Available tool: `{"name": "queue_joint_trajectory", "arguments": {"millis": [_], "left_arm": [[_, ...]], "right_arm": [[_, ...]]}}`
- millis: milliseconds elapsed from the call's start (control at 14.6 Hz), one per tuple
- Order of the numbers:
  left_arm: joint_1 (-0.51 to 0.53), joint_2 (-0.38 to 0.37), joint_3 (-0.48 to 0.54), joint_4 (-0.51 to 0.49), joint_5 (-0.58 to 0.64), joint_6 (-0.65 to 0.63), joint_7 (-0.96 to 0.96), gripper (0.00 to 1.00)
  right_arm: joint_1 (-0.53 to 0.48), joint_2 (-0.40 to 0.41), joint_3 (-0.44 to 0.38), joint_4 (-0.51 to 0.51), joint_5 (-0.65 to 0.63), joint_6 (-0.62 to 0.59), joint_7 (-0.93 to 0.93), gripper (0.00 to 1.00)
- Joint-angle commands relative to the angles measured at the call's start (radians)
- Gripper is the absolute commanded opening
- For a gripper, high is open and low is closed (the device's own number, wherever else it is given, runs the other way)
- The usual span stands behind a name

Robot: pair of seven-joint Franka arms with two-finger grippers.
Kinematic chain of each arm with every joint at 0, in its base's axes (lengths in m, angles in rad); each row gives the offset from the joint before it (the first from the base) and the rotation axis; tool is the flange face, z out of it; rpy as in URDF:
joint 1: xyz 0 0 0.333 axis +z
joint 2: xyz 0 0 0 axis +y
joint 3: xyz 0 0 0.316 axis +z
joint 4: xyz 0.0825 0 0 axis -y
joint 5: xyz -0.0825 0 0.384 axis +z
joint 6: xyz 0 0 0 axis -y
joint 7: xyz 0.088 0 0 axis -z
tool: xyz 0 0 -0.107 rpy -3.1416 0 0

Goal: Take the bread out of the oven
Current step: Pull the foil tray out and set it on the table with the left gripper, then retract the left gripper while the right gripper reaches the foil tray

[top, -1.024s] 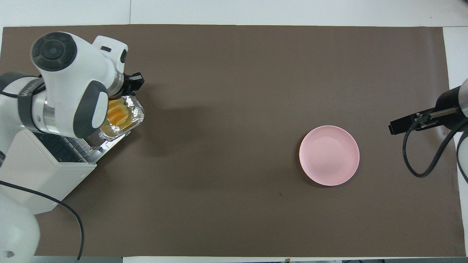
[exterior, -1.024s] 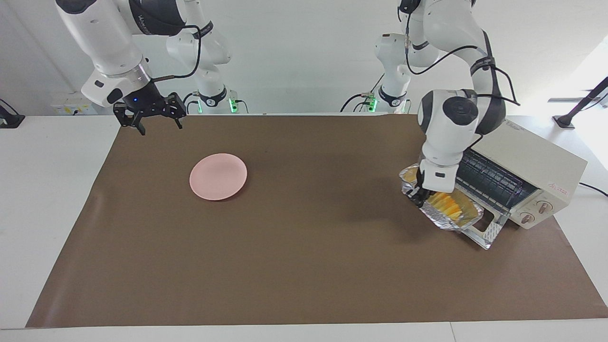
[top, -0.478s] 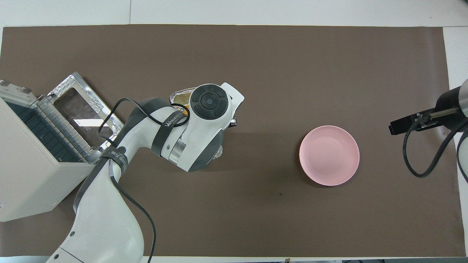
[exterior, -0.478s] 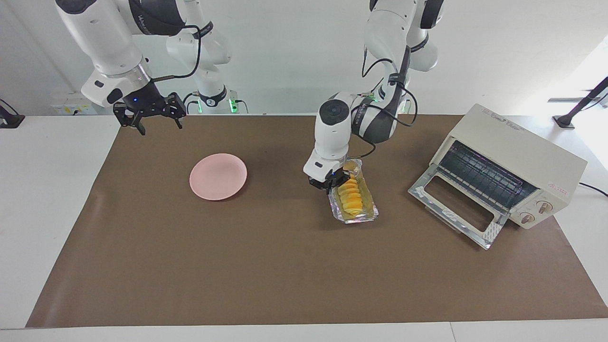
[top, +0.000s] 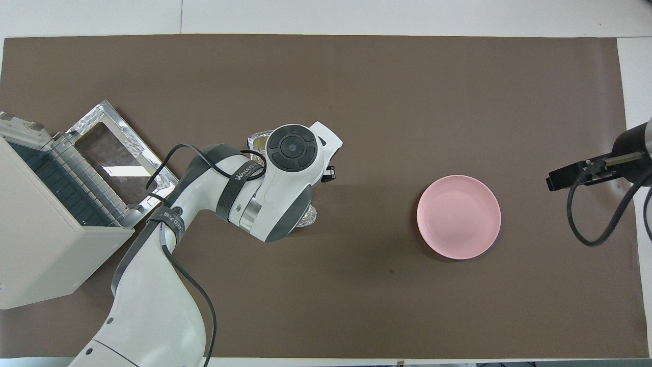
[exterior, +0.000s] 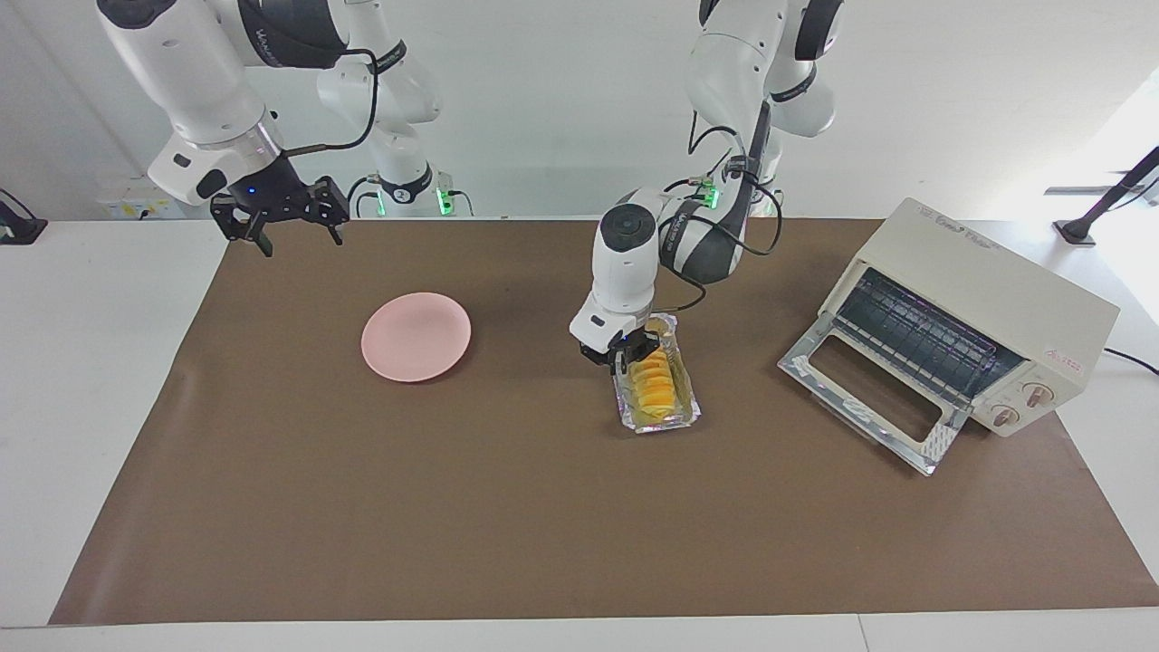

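The bread [exterior: 657, 380], a ridged golden-yellow loaf, lies in a crinkled foil tray [exterior: 658, 420] near the middle of the brown mat, between the pink plate and the oven. My left gripper [exterior: 627, 359] is opening at the tray's rim at the end nearer to the robots. In the overhead view the left arm hides the bread, and only foil edges [top: 307, 219] show. The cream-white oven [exterior: 989, 292] stands at the left arm's end with its glass door [exterior: 871, 400] dropped open and its rack bare. My right gripper [exterior: 303, 237] waits open in the air over the middle of the mat's edge, at the right arm's end.
A round pink plate [exterior: 416, 336] lies on the mat toward the right arm's end; it also shows in the overhead view [top: 458, 216]. The oven's open door [top: 114, 158] juts out over the mat. The oven's cable trails off the table's end.
My left gripper carried the foil tray with the bread from the oven's open door to the middle of the mat, then shifted it slightly toward the plate. The right arm barely moved.
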Motion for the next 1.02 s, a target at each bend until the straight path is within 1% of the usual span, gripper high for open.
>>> {"name": "queue_joint_trajectory", "arguments": {"millis": [0, 68, 137, 341, 478, 546, 615, 751, 888, 956], "left_arm": [[0.046, -0.054, 0.011, 0.025, -0.066, -0.032, 0.016, 1.0], [0.075, -0.071, 0.013, 0.041, -0.068, -0.069, 0.016, 1.0], [0.125, -0.099, 0.015, 0.051, -0.067, -0.115, 0.019, 1.0], [0.299, -0.203, 0.015, 0.052, -0.06, -0.257, 0.052, 1.0], [0.409, -0.271, 0.015, 0.052, -0.062, -0.368, 0.193, 1.0], [0.445, -0.3, 0.015, 0.051, -0.06, -0.421, 0.23, 1.0], [0.468, -0.326, 0.016, 0.048, -0.056, -0.47, 0.238, 1.0], [0.506, -0.372, 0.019, 0.043, -0.05, -0.569, 0.267, 1.0], [0.508, -0.406, 0.021, 0.039, -0.004, -0.626, 0.277, 1.0], [0.505, -0.412, 0.021, 0.037, 0.001, -0.653, 0.277, 1.0]], "right_arm": [[-0.012, -0.015, 0.01, -0.015, -0.008, -0.007, 0.006, 1.0], [-0.012, -0.015, 0.01, -0.015, 0.0, -0.007, 0.006, 1.0], [-0.011, -0.015, 0.01, -0.015, 0.004, -0.006, 0.007, 1.0], [0.006, -0.015, 0.019, -0.021, 0.006, 0.008, 0.015, 1.0], [0.04, -0.007, 0.021, -0.026, 0.008, 0.037, 0.058, 1.0], [0.066, 0.0, 0.021, -0.029, 0.008, 0.055, 0.081, 1.0], [0.103, 0.023, 0.021, -0.026, 0.008, 0.066, 0.104, 1.0], [0.184, 0.084, 0.021, -0.017, 0.009, 0.13, 0.195, 1.0], [0.267, 0.164, 0.021, 0.022, 0.011, 0.19, 0.295, 1.0], [0.313, 0.207, 0.021, 0.055, 0.011, 0.204, 0.346, 1.0]]}}
